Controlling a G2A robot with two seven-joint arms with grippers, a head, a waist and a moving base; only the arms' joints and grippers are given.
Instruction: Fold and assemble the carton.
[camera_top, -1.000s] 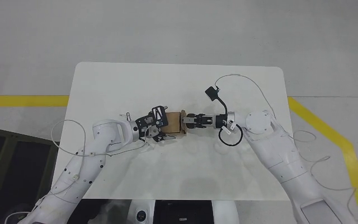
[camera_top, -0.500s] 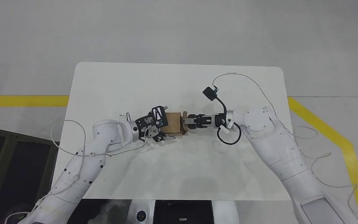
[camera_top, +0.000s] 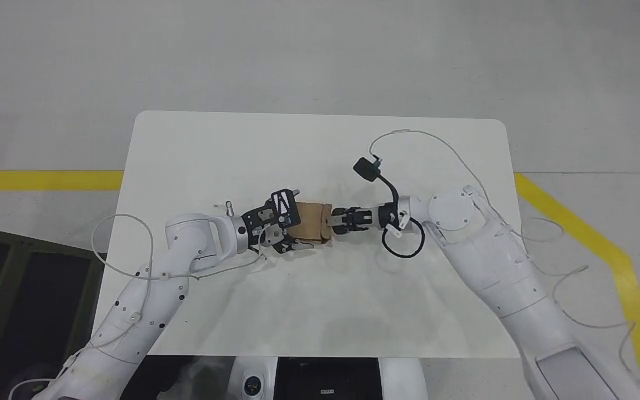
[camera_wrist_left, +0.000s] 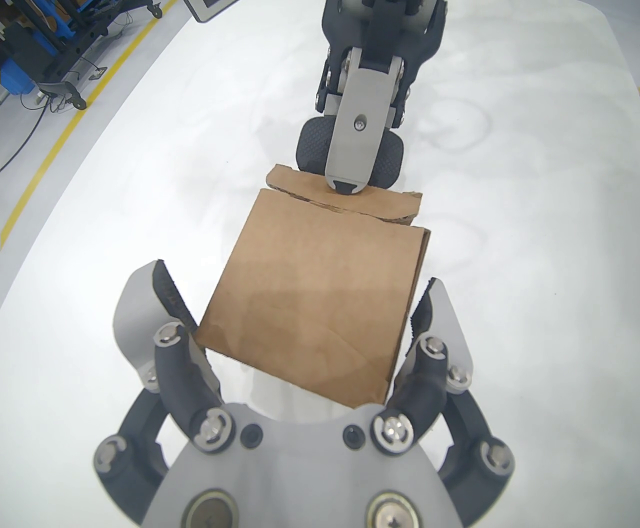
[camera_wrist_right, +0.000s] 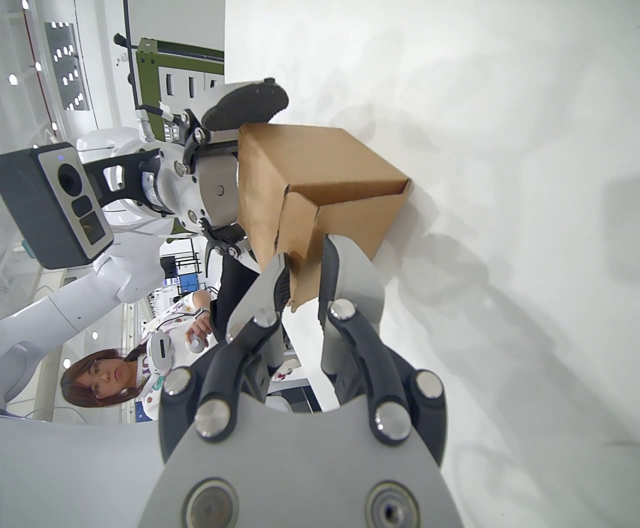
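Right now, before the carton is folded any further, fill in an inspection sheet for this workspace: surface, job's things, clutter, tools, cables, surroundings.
Surface: white table with rounded corners.
Job's things: brown carton near the table's middle, held between both arms; one end is open, with a flap sticking out.
Clutter: nothing seen.
Tools: left tool open around the carton's sides; right tool shut on the flap.
Cables: thin white cable loops over the table by the right arm; black cable runs to the wrist camera.
Surroundings: grey floor with a yellow line.
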